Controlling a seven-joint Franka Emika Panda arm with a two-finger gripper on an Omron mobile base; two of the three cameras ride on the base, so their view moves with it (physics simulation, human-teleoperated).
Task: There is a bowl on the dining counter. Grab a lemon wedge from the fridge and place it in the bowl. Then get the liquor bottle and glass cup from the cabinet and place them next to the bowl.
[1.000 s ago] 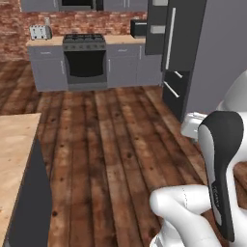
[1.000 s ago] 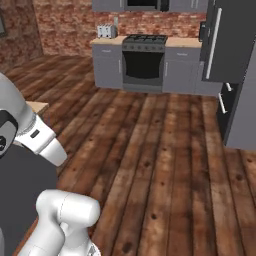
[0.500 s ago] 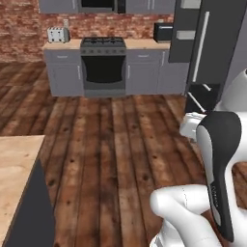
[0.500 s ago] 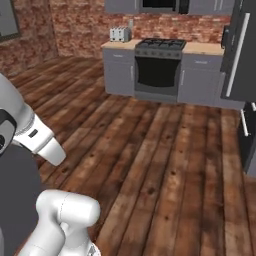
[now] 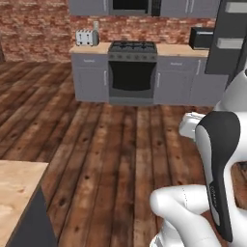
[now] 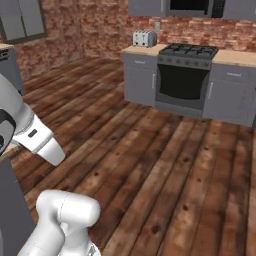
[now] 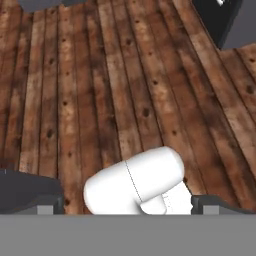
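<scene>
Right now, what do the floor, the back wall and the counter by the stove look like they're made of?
Floor: dark wood planks, slight sheen; grain, knots and board seams show. Back wall: red brick, matte; mortar lines show. Counter beside the stove: pale, probably light wood or laminate; too far to tell. Stove: dark metal-looking front.

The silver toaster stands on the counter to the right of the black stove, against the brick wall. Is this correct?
Not quite. The toaster stands on the counter to the left of the stove, not the right. The left base view shows this, and the right base view agrees. It is against the brick wall.
</scene>
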